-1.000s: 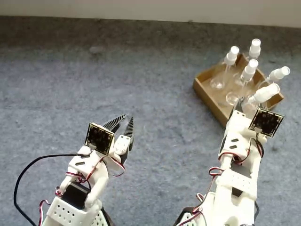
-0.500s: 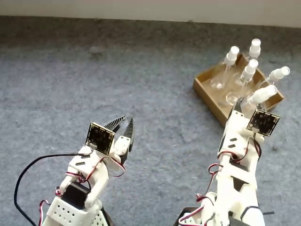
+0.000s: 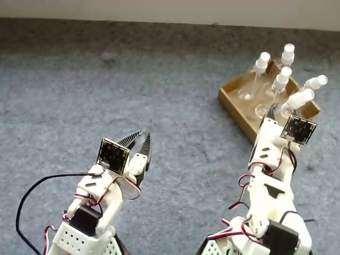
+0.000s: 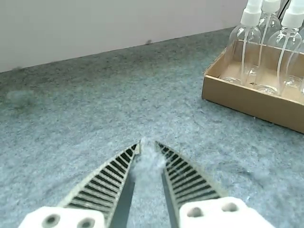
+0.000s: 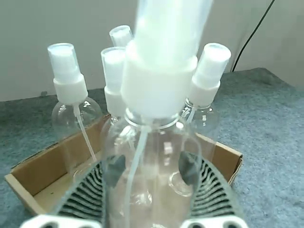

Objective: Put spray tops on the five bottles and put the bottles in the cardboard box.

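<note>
My right gripper (image 3: 281,115) is shut on a clear bottle (image 3: 297,100) with a white spray top, held tilted over the near right part of the cardboard box (image 3: 234,104). In the right wrist view that bottle (image 5: 152,152) sits between the ribbed fingers (image 5: 78,202), with the box (image 5: 40,173) just beyond. Several capped bottles (image 3: 282,77) stand upright in the box. My left gripper (image 3: 139,140) rests low over the carpet at the lower left, shut with nothing in it, its tips meeting (image 4: 141,143). The box (image 4: 247,97) lies far off to its side.
Grey carpet (image 3: 133,79) covers the table, bare across the middle and left. A pale wall (image 3: 159,9) borders the far edge. A black cable (image 3: 32,186) loops beside the left arm's base.
The right arm has pushed a little farther toward the box, carrying its bottle along. The left arm has stayed still.
</note>
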Controlling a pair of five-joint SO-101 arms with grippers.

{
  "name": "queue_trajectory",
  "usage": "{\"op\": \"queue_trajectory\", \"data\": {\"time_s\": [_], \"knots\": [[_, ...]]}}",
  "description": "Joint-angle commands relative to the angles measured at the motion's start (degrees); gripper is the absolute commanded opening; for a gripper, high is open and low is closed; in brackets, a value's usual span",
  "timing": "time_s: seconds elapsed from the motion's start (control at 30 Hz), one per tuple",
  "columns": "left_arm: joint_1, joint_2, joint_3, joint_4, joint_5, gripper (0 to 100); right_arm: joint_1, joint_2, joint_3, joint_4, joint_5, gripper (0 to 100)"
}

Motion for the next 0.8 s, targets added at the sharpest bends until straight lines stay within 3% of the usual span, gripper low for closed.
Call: {"op": "queue_trajectory", "data": {"time_s": [0.0, 0.5, 0.77], "knots": [[-0.5, -0.4, 1.0, 0.1, -0.3, 0, 0.6, 1.4, -4.4, -2.0, 0.5, 3.1], [-0.5, -0.4, 1.0, 0.2, -0.3, 0, 0.1, 10.3, -8.7, -2.2, 0.4, 3.0], [-0.5, -0.4, 1.0, 0.2, -0.3, 0, -2.0, 10.6, -8.0, -11.6, 0.4, 2.9]]}}
